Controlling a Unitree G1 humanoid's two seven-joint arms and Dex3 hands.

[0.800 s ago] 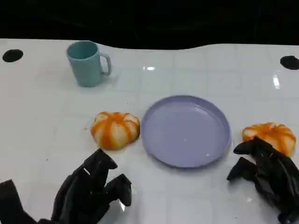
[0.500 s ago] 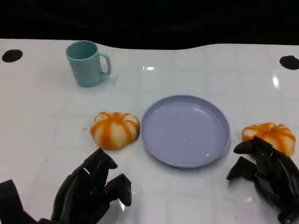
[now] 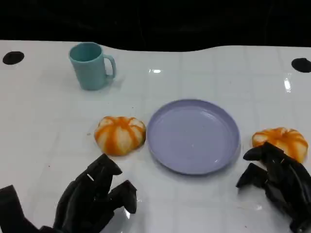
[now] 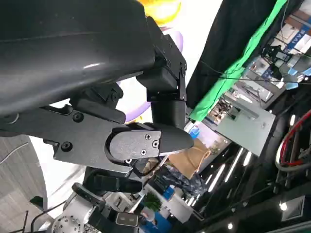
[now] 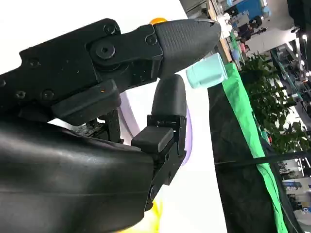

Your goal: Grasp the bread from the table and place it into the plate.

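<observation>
Two orange-and-white striped bread rolls lie on the white table. One bread roll point(image 3: 120, 134) sits just left of the lilac plate point(image 3: 193, 136); the other bread roll point(image 3: 281, 141) sits to the plate's right. My left hand point(image 3: 92, 196) hovers near the front edge, below the left roll, fingers apart and holding nothing. My right hand point(image 3: 278, 182) is at the lower right, its fingertips just short of the right roll, fingers spread and empty. The left wrist view shows a sliver of bread point(image 4: 163, 8) and plate point(image 4: 176, 41) past the fingers.
A teal mug point(image 3: 91, 65) stands at the back left, handle to the right. Two black round holes point(image 3: 13, 58) mark the table's far corners. Beyond the table's back edge everything is dark. The mug point(image 5: 206, 72) also appears in the right wrist view.
</observation>
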